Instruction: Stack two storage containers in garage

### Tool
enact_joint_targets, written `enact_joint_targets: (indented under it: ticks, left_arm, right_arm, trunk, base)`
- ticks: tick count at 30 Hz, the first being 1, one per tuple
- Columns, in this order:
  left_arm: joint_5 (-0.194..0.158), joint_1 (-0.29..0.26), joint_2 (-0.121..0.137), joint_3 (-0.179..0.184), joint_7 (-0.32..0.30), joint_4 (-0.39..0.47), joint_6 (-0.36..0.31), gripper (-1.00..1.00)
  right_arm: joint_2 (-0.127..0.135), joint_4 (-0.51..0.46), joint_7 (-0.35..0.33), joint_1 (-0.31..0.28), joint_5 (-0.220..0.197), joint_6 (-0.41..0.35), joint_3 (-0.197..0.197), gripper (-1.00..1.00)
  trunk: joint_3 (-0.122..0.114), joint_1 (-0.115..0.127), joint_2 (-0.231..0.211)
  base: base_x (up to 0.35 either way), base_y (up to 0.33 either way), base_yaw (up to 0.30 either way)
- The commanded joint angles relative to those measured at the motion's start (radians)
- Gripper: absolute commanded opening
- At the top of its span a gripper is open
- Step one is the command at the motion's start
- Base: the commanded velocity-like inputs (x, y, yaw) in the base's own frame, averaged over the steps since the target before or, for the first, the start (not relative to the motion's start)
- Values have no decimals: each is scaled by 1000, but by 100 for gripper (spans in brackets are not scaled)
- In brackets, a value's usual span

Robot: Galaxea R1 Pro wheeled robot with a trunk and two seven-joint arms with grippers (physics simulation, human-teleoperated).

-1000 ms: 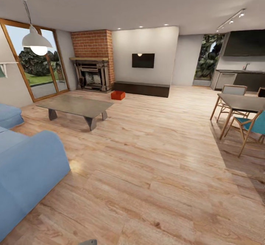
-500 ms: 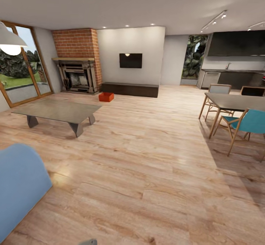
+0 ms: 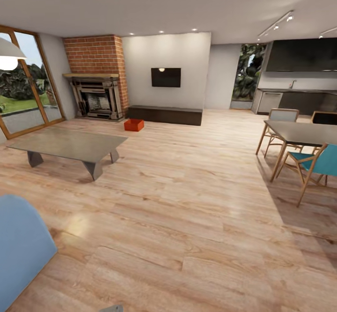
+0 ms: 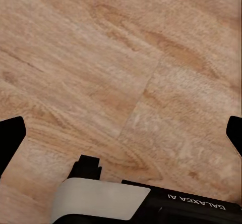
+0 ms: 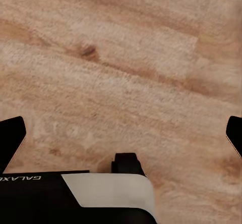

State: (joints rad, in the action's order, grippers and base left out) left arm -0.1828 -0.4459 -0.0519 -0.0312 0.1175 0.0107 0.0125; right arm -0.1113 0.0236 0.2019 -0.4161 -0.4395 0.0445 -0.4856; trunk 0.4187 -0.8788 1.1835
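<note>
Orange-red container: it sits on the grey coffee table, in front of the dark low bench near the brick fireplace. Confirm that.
Not quite. The orange-red container sits on the wood-plank floor, not on the grey coffee table. It is in front of the dark low bench, near the brick fireplace, as the head view shows.

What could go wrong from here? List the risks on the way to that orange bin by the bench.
1. The low grey coffee table stands left of the straight line to the orange-red container; drifting left could clip its corner.
2. From here the container reads as one block, so whether it is one bin or two nested is unclear; a grasp planned for one may be wrong.
3. It sits near the dark bench and fireplace, so there may be little room for both arms.
</note>
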Motion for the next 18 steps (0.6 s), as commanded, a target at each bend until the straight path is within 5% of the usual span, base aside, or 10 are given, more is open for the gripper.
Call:
enact_joint_targets:
  ticks: [1, 18]
  left_arm:
    - [-6, -1, 0, -3, 2, 0, 1, 100]
    - [-6, -1, 0, -3, 2, 0, 1, 100]
  right_arm:
    - [-1, 2, 2, -1, -10, 5, -8, 100]
    - [-1, 2, 1, -1, -10, 5, -10, 100]
  trunk:
    - [1, -1, 1]
    - [1, -1, 1]
  base:
    - [338, 0, 0]
    - [338, 0, 0]
